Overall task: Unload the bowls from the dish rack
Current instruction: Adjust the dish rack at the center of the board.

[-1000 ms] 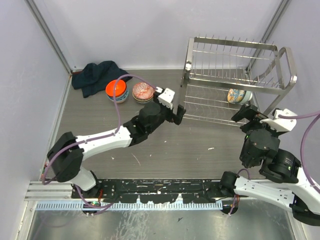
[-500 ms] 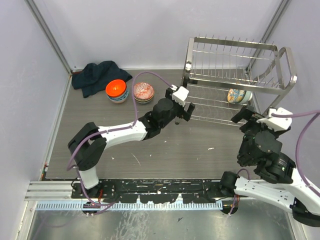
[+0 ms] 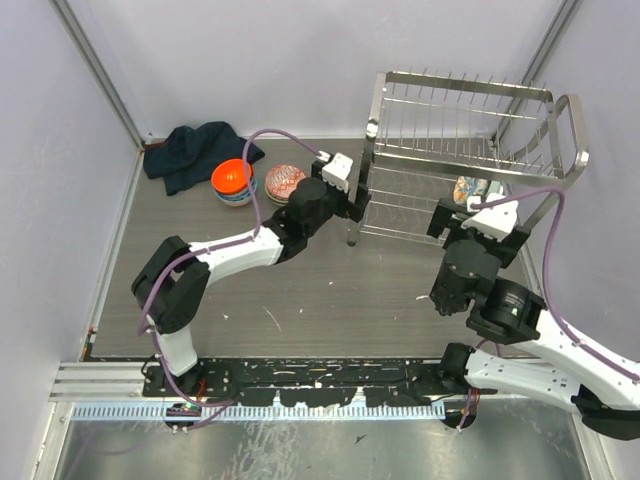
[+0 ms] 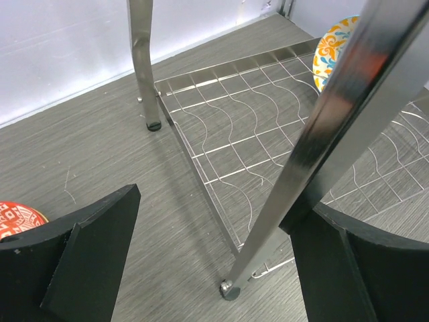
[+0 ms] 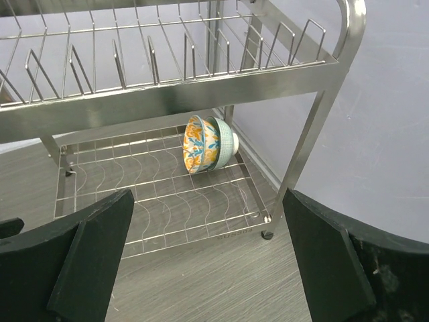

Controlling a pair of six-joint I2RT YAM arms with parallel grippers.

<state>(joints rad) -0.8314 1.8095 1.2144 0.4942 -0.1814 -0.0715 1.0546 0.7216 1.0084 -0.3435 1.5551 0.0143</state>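
Fingers of the left gripper point(image 4: 214, 251) are held apart on either side of the dish rack point(image 3: 470, 166) front leg point(image 4: 315, 154). Those of the right gripper point(image 5: 214, 261) are spread, empty, facing two nested bowls point(image 5: 204, 144) stood on edge on the lower shelf point(image 5: 154, 201).

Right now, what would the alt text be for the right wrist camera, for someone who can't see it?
Two nested bowls, the inner one orange-floral, stand on edge on the lower shelf of a silver wire dish rack. The right gripper faces the rack, jaws wide open, touching nothing.
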